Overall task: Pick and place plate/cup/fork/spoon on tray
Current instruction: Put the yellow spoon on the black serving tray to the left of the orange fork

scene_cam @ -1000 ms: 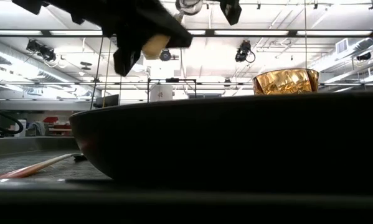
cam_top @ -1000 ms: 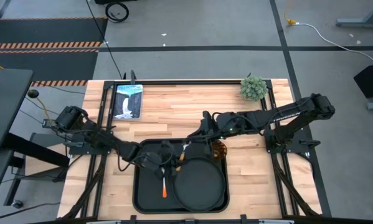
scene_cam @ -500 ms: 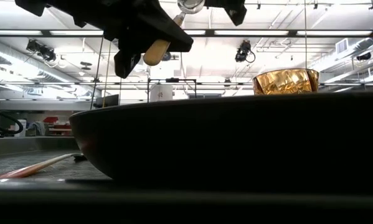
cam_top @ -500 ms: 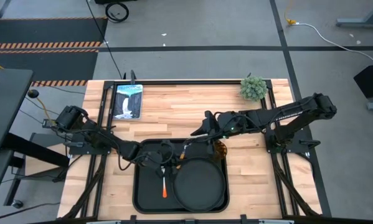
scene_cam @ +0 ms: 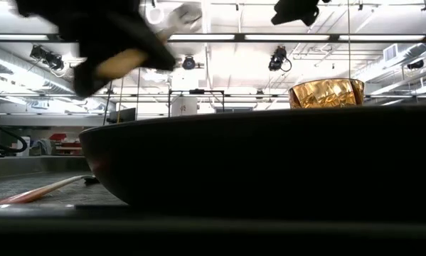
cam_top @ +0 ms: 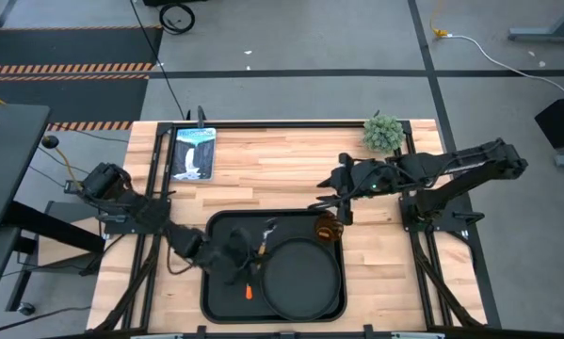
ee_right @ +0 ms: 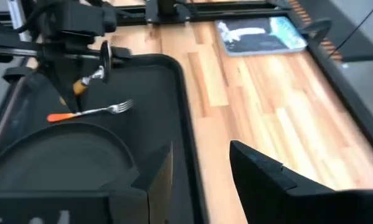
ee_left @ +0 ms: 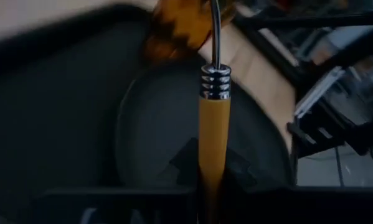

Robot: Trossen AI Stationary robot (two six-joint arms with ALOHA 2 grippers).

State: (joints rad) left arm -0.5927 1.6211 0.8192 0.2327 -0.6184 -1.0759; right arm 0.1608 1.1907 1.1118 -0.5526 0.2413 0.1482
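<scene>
Left gripper (cam_top: 247, 252) was pinching the spoon (ee_left: 212, 118) by its orange handle above the tray (cam_top: 217, 287), just beside the plate (cam_top: 303, 278), bowl end aimed toward the cup (cam_top: 329, 229). The right wrist view showed the fork (ee_right: 89, 111) lying flat on the tray. Right gripper (cam_top: 330, 201) was spread, off the tray near the cup.

Wooden table (cam_top: 263, 174) carries tray (cam_top: 216, 292), plant (cam_top: 383, 133), picture card (cam_top: 193, 153).
</scene>
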